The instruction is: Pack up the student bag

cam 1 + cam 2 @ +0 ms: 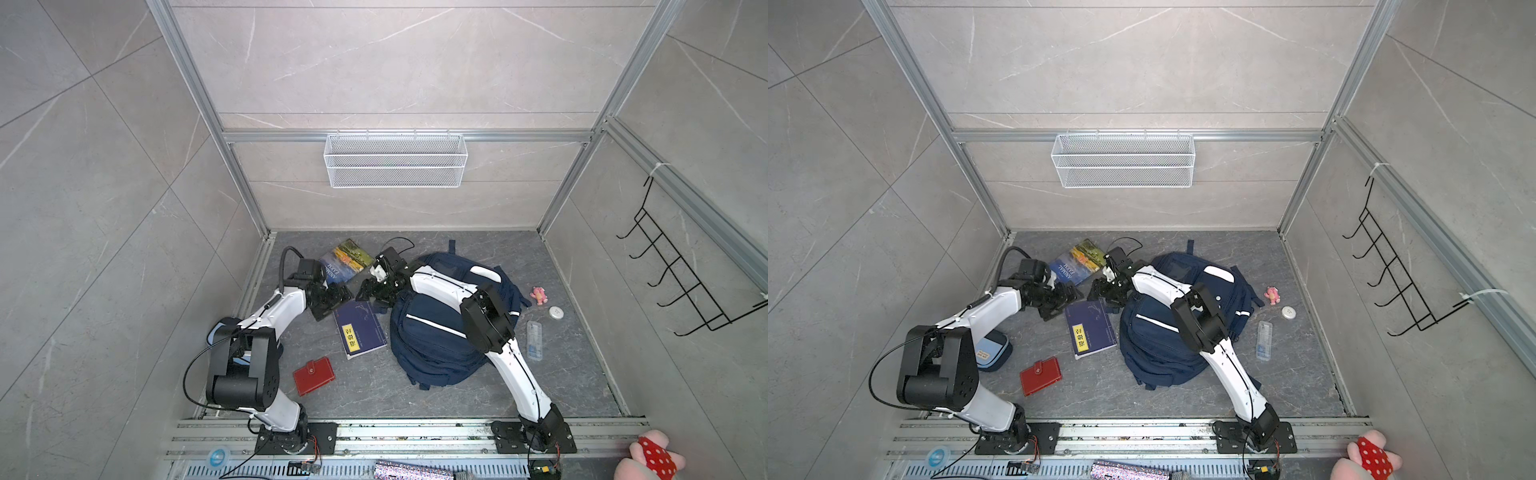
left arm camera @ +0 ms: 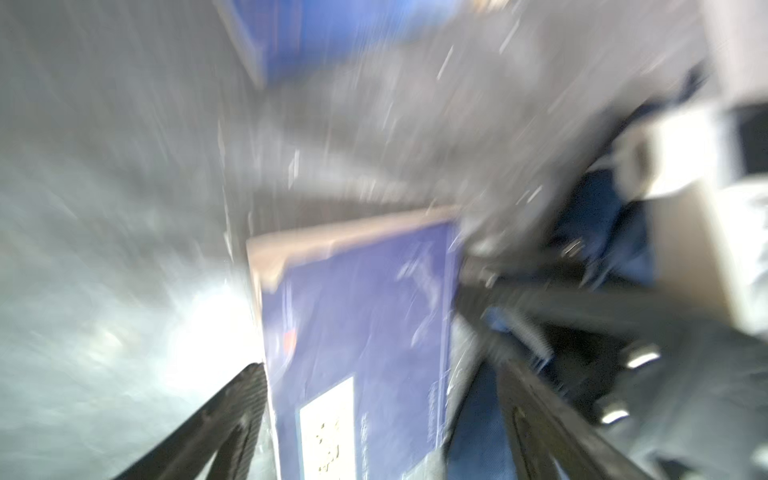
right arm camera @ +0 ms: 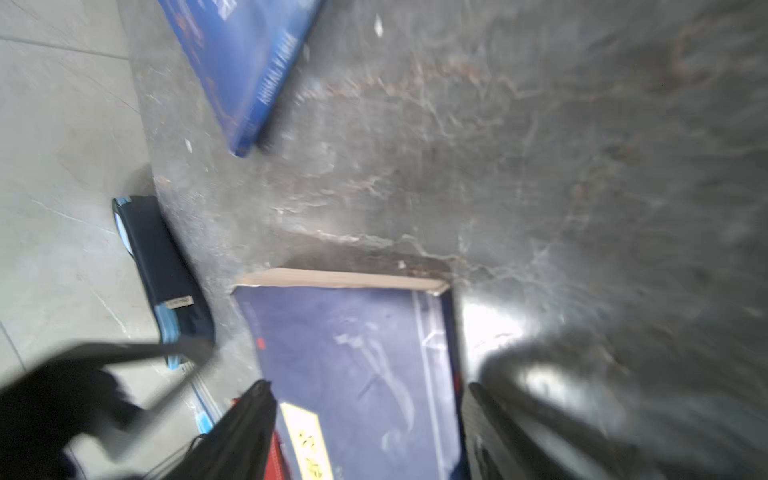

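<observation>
Left tool (image 1: pixel 336 305) and right tool (image 1: pixel 372 300), jaws spread, crowd 1 navy book (image 1: pixel 360 332) beside the student bag (image 1: pixel 432 345): collision risk.

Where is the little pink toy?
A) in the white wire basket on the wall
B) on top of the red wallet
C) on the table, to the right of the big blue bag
C: in both top views the pink toy lies on the table, to the right of the student bag.
</observation>
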Robot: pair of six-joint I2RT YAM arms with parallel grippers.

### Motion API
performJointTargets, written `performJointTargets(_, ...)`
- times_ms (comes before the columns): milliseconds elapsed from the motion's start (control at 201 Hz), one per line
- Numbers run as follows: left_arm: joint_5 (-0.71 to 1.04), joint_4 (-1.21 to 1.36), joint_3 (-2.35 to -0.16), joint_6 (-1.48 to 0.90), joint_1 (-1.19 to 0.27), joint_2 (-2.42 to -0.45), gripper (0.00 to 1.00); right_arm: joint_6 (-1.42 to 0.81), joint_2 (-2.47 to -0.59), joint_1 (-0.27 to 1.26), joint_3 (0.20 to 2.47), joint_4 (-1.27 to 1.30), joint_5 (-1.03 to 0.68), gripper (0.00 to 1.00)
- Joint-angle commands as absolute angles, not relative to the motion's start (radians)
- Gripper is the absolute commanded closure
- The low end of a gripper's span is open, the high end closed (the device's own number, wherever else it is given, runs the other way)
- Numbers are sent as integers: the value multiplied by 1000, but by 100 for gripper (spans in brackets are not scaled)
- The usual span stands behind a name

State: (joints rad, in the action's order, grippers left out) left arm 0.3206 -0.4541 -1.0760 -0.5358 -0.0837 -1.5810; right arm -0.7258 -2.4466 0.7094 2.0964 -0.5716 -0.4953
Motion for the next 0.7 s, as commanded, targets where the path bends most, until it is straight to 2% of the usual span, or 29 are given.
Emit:
performJointTargets(0, 316, -506, -1173, -437, 5, -1623, 9, -736, -2440, 710, 2237, -669, -422, 22)
performJointTargets(149, 473, -501, -1377, -421, 66, -1799, 10, -843, -2481, 705, 2313, -648, -394, 22)
performJointTargets(324, 495, -497, -1610, -430, 83, -1989, 12, -925, -2605, 709, 2506, -652, -369, 22)
performJointTargets(418, 575, -428, -1699, -474, 114, -2077, 12, -943, -2667, 715, 2622, -668, -338, 22)
performJointTargets(548, 623, -464, -1877, -469, 130, -2221, 13, -967, -2708, 724, 2648, -622, -305, 22)
performJointTargets(697, 673, -310, -1885, -553, 147, -2273, 13, -984, -2742, 724, 2655, -589, -271, 21)
